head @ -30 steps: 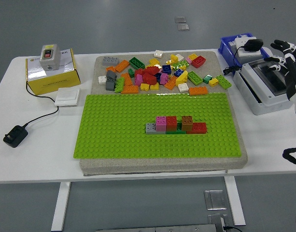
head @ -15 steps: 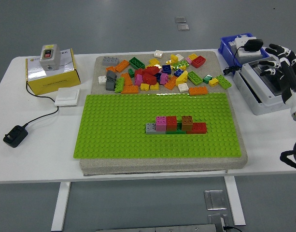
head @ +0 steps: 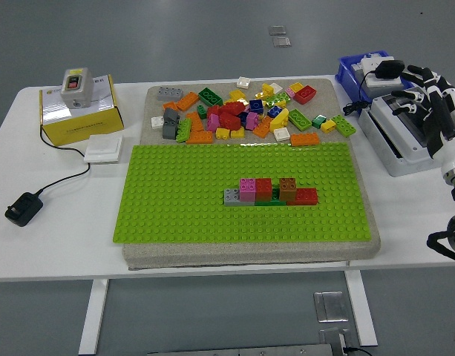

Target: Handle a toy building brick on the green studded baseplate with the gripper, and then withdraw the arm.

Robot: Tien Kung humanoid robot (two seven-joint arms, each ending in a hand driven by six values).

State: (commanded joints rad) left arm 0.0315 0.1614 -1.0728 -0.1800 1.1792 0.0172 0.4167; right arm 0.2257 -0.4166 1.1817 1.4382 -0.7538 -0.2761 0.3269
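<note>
The green studded baseplate (head: 190, 193) lies on a grey pad in the middle of the table. A short row of joined bricks (head: 270, 191) stands on it right of centre: grey, pink, red, brown and red, with a green piece beneath. Behind the plate, a pile of loose coloured bricks (head: 249, 111) covers the pad's far strip. My right hand (head: 424, 93) hovers at the far right, over the grey box, fingers spread and empty, well away from the plate. The left arm does not show.
A yellow box (head: 79, 115) with a grey switch unit on top sits at the left, beside a white pad (head: 105, 147) and a black plug (head: 23, 208) on a cable. At the right stand a grey box (head: 398, 141) and a blue bin (head: 368, 74).
My right hand has drifted left and slightly forward over the grey box. The bricks and the baseplate have not moved.
</note>
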